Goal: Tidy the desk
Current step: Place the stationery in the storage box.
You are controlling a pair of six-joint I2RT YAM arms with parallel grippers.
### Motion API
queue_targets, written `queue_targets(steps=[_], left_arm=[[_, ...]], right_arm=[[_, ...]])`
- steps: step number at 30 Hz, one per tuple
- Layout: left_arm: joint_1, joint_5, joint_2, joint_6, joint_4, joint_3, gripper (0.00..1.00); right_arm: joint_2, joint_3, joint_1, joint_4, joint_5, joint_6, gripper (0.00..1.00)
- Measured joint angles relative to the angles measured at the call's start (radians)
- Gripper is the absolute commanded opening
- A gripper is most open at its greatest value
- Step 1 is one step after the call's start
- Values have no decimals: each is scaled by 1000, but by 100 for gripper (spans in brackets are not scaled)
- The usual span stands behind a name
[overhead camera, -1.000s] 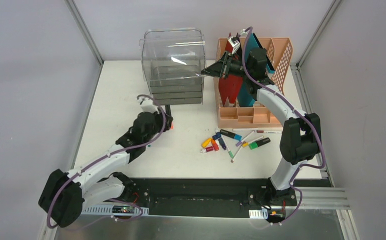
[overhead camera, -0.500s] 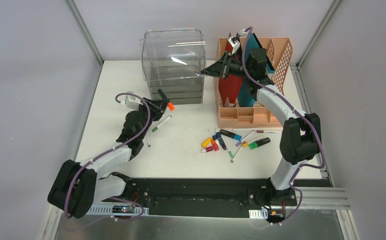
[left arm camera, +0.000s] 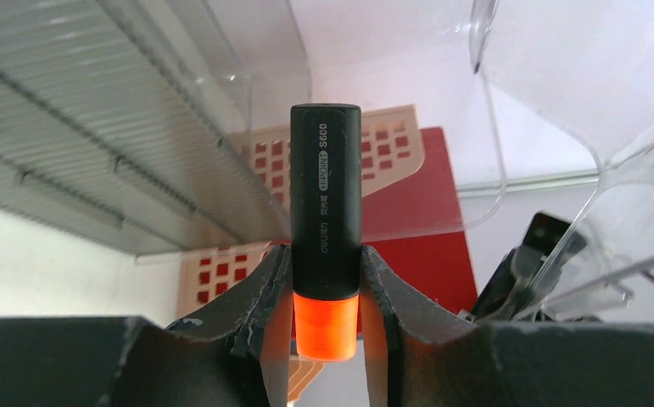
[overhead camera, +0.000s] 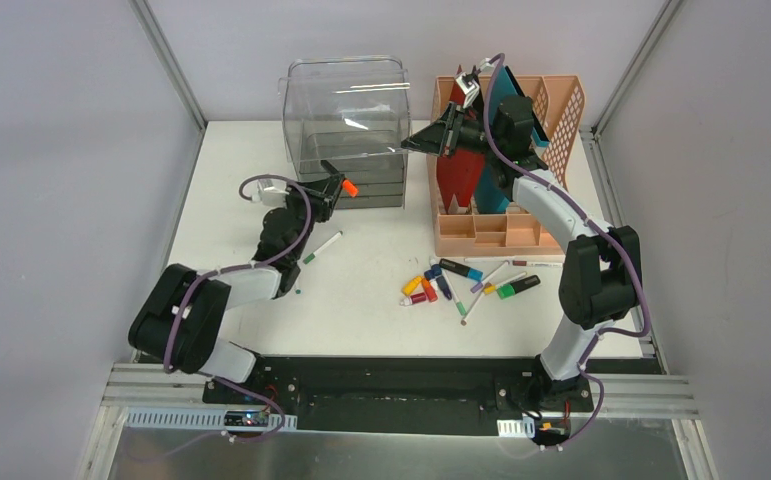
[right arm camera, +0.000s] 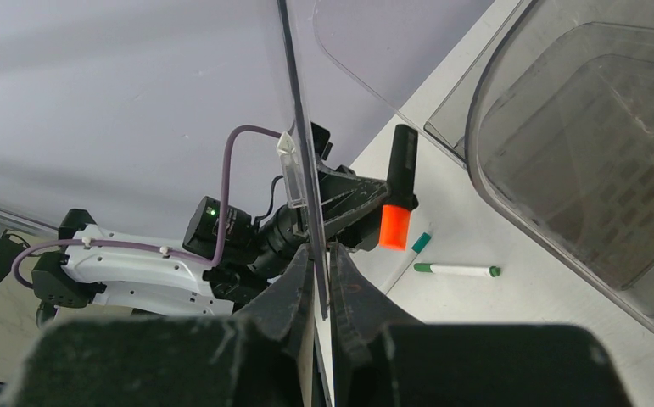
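Surface: white desk (overhead camera: 381, 310) between grey walls. It lies under both my arms, with loose pens (overhead camera: 461, 280) at its near right and a green pen (overhead camera: 321, 247) near my left arm.
Back row: clear box (overhead camera: 346, 110) at the far edge, with the peach rack (overhead camera: 491, 235) just beside it on the right.
Left pincer (left arm camera: 323, 254): pinching a highlighter (left arm camera: 326, 170) across its black barrel, right at the orange cap. The barrel sticks out ahead, close to the front of the box.
Right pincer (right arm camera: 321, 254): pressed together on the thin edge of a clear panel (right arm camera: 289, 85) of the box, up beside the rack.
Step, as I judge it: stow the highlighter in the box while my right side holds the panel out of the way.
Doing it well: line the barrel up with an opening first, go in slowly and level, and let go only when it rests inside.
Right side: hold firm and don't pull. The plastic is thin and the box looks light.
Risk: the grip sits low on the barrel, so a knock on the clear wall could pivot the highlighter out.
Unclear: whether the barrel touches the box yet.
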Motion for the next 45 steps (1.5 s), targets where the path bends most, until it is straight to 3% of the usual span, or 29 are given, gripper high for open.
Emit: queue_targets(steps=[14,20,23,28,30,35,37,45], left_arm=[[0,-149,357,-197,285,207,0],[-2,-253,377,-267,291,244,0],[-2,-279,371,-327,204,266,1],[-2,-277,326,-439,-69,323,18],[-2,-273,312,-472,-131,345,30],[-2,-267,309,-512,-161,356,49],[-2,-262,309,-515,-156,360,61],[-2,-234,309,-518,-105,364,66]], right_arm=[[0,0,0,0,0,2,1],[0,0,0,2,0,4,1],[0,0,0,3,0,8,1],[0,0,0,6,0,11,1],[0,0,0,6,0,12,1],[0,0,0,7,0,13,1],[0,0,0,7,0,13,1],[0,0,0,7,0,13,1]])
